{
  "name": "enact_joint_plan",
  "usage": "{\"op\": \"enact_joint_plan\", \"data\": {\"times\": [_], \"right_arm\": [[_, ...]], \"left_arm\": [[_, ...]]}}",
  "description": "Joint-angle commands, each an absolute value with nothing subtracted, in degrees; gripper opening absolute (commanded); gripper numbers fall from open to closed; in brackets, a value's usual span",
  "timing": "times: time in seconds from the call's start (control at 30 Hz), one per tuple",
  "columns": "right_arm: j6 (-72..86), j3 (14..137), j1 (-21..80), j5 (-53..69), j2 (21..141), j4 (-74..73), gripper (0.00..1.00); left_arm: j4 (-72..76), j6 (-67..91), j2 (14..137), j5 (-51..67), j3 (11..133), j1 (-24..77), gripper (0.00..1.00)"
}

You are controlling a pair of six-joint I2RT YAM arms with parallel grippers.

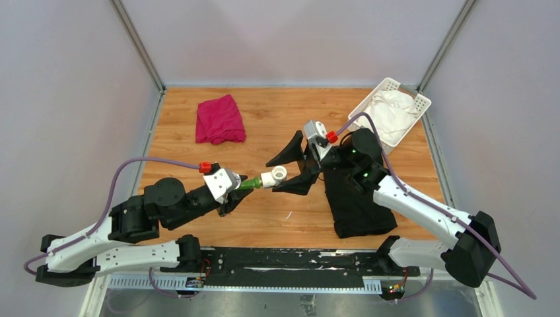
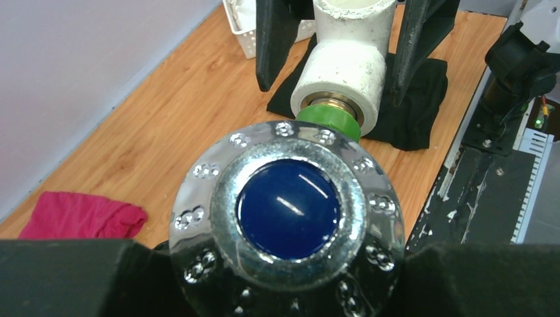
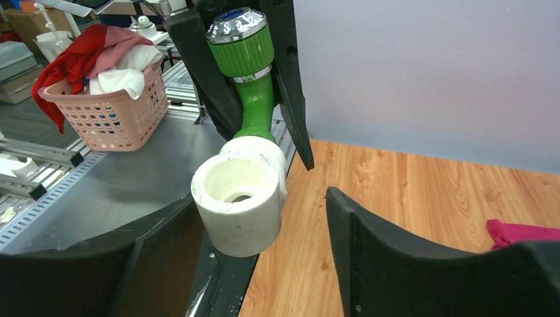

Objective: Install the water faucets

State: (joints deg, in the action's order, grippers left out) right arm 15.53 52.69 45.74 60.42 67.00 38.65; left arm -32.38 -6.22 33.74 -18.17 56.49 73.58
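Above mid-table: left gripper, fingers narrow, clamped on the green tap at its knob, bracing it. The stem points to 3 o'clock, with the white fitting seated on its end. Right gripper, fingers wide, straddles the fitting with a gap on one side, probably ready to grip and screw it home.

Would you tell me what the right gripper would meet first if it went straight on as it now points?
Most likely the white pipe fitting, sitting between the right gripper's open fingers on the green tap held by the left gripper.
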Motion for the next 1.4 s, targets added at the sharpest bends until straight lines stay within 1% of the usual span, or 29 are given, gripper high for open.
{"op": "enact_joint_plan", "data": {"times": [0.0,0.07,0.13,0.27,0.33,0.4,0.63,0.87,1.07,1.2,1.37], "right_arm": [[16.5,54.1,46.9,61.6,67.2,40.6,0.66],[16.5,54.1,47.1,61.7,67.2,40.5,0.62],[16.6,54.6,47.1,62.1,67.4,39.4,0.55],[16.2,56.8,47.1,62.9,68.1,34.1,0.21],[16.2,58.3,47.1,62.9,68.6,29.5,0.08],[15.7,60.0,47.1,63.1,69.0,23.9,0.00],[20.5,63.3,46.7,65.8,69.9,13.9,0.00],[31.0,69.0,43.8,75.8,76.1,6.4,0.00],[45.6,70.0,40.6,81.1,85.4,6.7,0.00],[50.8,70.9,40.6,85.0,90.7,7.5,0.00],[60.7,68.1,40.6,85.2,94.3,16.2,0.00]], "left_arm": [[-28.3,-6.2,33.3,-18.6,56.2,73.4,0.00],[-28.3,-6.2,33.2,-18.8,56.0,73.4,0.00],[-28.2,-6.2,33.3,-18.9,55.9,73.4,0.00],[-27.6,-7.0,33.8,-19.2,55.5,73.4,0.00],[-26.8,-8.3,34.1,-18.8,55.2,73.4,0.00],[-26.5,-10.1,35.1,-18.1,55.5,73.4,0.00],[-27.7,-20.9,40.8,-16.9,56.9,73.4,0.00],[-26.5,-38.3,42.1,-12.9,54.1,73.4,0.00],[-25.6,-53.6,42.7,-12.4,49.3,73.5,0.00],[-23.4,-61.1,42.8,-13.0,46.3,73.5,0.00],[-21.0,-72.5,43.6,-17.3,41.1,73.5,0.00]]}}
